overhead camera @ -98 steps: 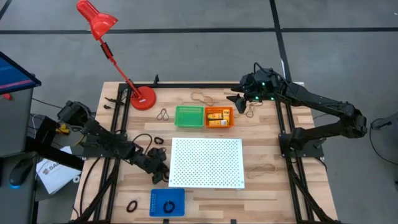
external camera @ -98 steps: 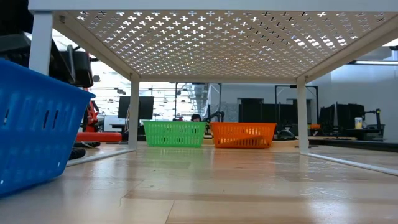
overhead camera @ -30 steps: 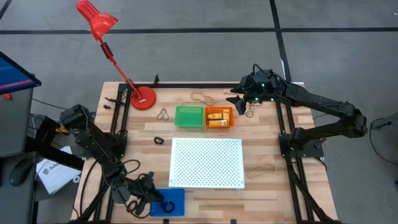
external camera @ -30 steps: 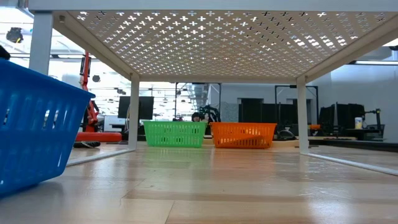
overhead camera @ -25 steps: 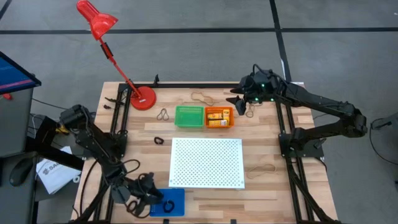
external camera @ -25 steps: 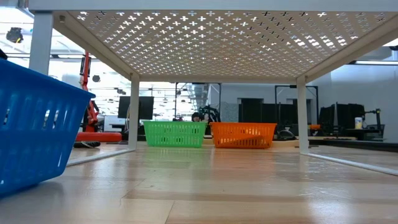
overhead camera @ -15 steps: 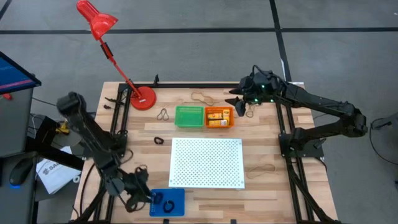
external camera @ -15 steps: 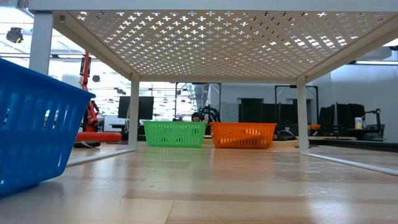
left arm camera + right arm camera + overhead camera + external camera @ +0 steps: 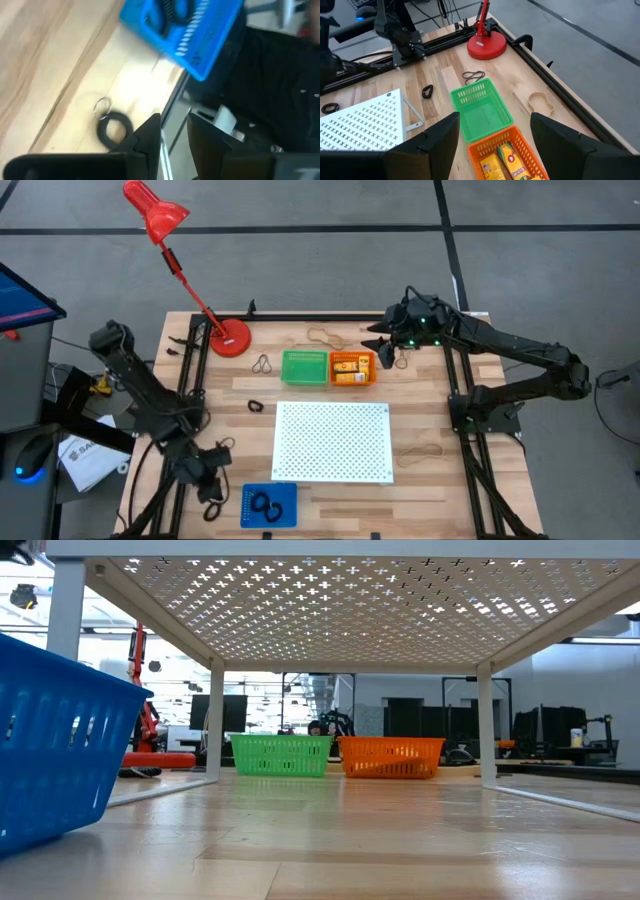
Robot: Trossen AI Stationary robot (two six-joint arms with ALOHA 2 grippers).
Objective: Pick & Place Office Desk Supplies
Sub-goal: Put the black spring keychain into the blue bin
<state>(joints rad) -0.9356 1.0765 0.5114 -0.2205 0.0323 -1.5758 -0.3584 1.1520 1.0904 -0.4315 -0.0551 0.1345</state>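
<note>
- Left arm (image 9: 150, 395): dark, jointed links with loose black cables looping at its wrist, toward six o'clock.
- Right arm (image 9: 510, 355): same dark build, small green lights glowing on the wrist housing.
- Fingers (image 9: 437, 140): black, angular, flat-faced wedges.

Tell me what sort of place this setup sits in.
Probably a robotics lab or workshop: two arms mounted at a wooden table with sorting baskets, a bare grey floor around it, and rows of monitors and desks behind.
</note>
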